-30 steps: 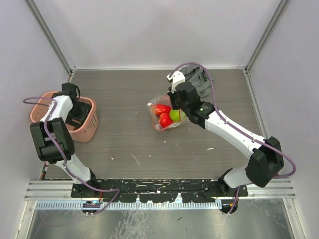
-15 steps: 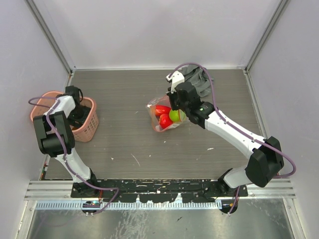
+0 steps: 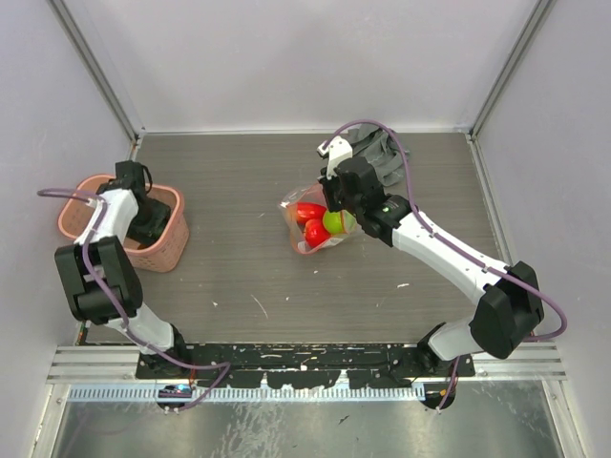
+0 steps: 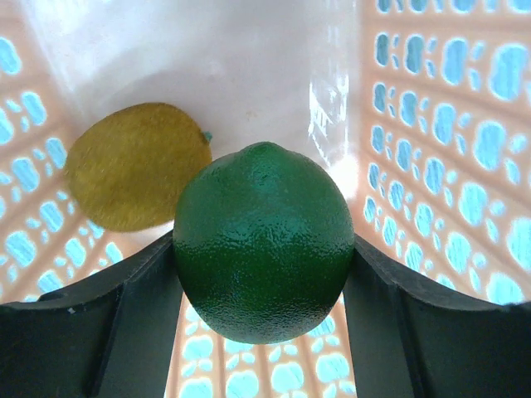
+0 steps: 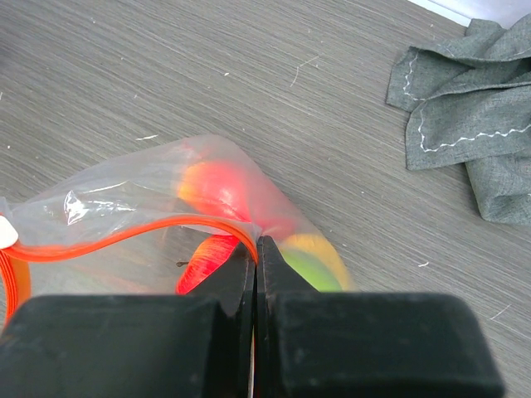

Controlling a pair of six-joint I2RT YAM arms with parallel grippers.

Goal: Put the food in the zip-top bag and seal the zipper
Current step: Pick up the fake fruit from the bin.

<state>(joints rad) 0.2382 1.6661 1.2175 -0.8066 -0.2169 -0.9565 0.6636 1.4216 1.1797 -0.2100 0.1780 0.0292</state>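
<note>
Your left tool (image 4: 262,257) clamps a green lime (image 4: 264,199) inside the basket (image 4: 448,124); your right tool (image 5: 255,253) pinches the zipper (image 5: 124,235).

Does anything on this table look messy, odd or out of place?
Mostly tidy. A crumpled grey cloth lies near the zip-top bag, apart from it. The zipper bows unevenly where the right gripper pinches it. Nothing looks spilled or broken.

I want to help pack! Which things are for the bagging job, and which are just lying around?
For the job: zip-top bag, zipper (pinched by right gripper), red and green food inside, green lime (in left gripper), yellow fruit.

Just lying about: grey cloth; pink basket around the fruit.
</note>
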